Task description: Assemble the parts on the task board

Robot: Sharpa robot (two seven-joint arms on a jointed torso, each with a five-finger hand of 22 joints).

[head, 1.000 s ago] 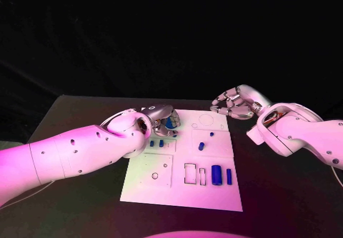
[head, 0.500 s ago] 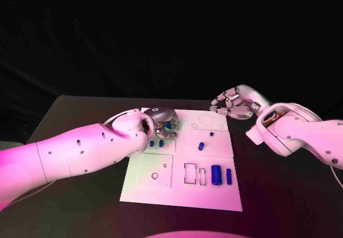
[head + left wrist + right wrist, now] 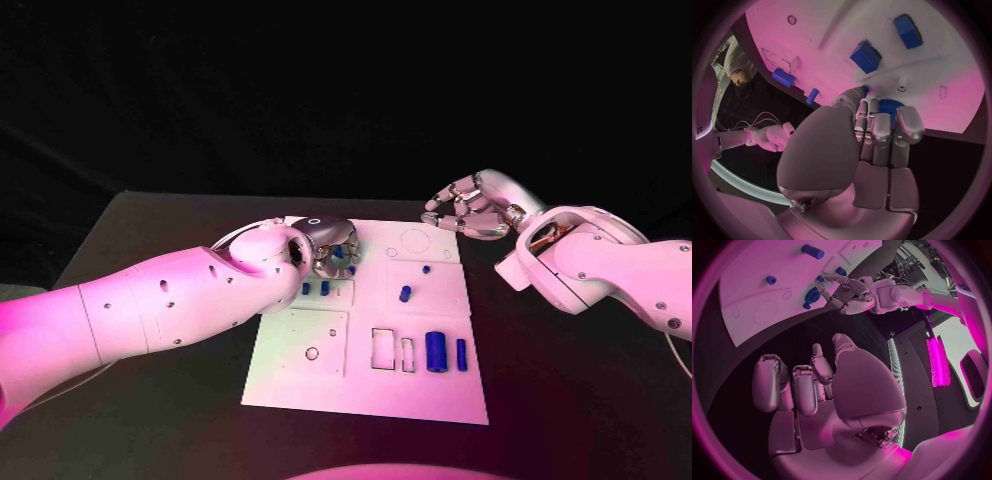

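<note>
We see a matte black bench (image 3: 159, 230) carrying the task board (image 3: 317, 375), a flat white plate that lies at the bench's middle, its smooth face marked with outlined rectangles, circles and shallow recesses.

The left robot hand (image 3: 332, 247), silver and glossy on a white arm, sits over the board's far left corner. In the left wrist view its fingers (image 3: 879, 131) curl down toward a round blue gear (image 3: 889, 107) with a toothed rim; we take that robot hand to be reaching for the gear, which rests at the board surface. The right robot hand (image 3: 469, 212) hovers off the board, beyond its far right corner, above the bare bench; in the right wrist view its fingers (image 3: 795, 385) are curled inward with nothing in them, so it is clenched and empty.

Near the board's near right corner a thick blue cylinder (image 3: 436, 352) lies beside the empty outlined rectangles, with a thinner blue rod (image 3: 462, 354) just beside it. Two small blue blocks (image 3: 315, 289) stand side by side near the left robot hand, close to the board's left edge. A short blue peg (image 3: 405, 294) lies toward the board's middle, and a tiny blue stud (image 3: 427, 269) sits further back.
</note>
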